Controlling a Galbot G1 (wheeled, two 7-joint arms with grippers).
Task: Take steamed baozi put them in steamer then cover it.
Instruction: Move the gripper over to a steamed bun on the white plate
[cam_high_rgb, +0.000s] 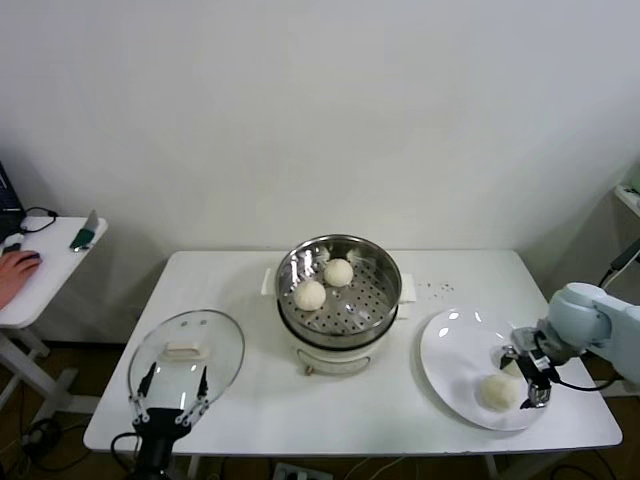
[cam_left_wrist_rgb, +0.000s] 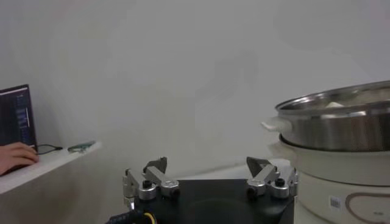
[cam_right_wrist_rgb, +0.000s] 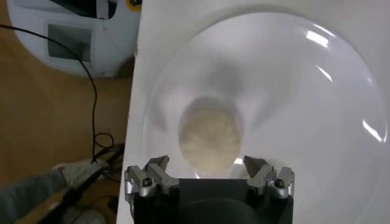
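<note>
The steamer (cam_high_rgb: 340, 300), a shiny perforated basket on a cream pot base, stands mid-table with two off-white baozi (cam_high_rgb: 310, 295) (cam_high_rgb: 338, 271) inside. A third baozi (cam_high_rgb: 497, 391) lies on the white plate (cam_high_rgb: 455, 345) at the right. My right gripper (cam_high_rgb: 530, 377) hovers open just beside it; in the right wrist view the baozi (cam_right_wrist_rgb: 209, 137) sits just ahead of the spread fingers of the right gripper (cam_right_wrist_rgb: 207, 167). The glass cover (cam_high_rgb: 225, 345) with its white handle lies flat at the left. My left gripper (cam_high_rgb: 173, 393) is open above its near edge. The left wrist view shows the left gripper (cam_left_wrist_rgb: 207, 170) and the steamer (cam_left_wrist_rgb: 341, 125).
A small side table (cam_high_rgb: 45, 265) at the far left holds a laptop, and a person's hand (cam_high_rgb: 15, 270) rests on it. The plate lies close to the table's front right edge. A machine base (cam_right_wrist_rgb: 73, 30) and a black cable (cam_right_wrist_rgb: 94, 91) are on the floor beside the table.
</note>
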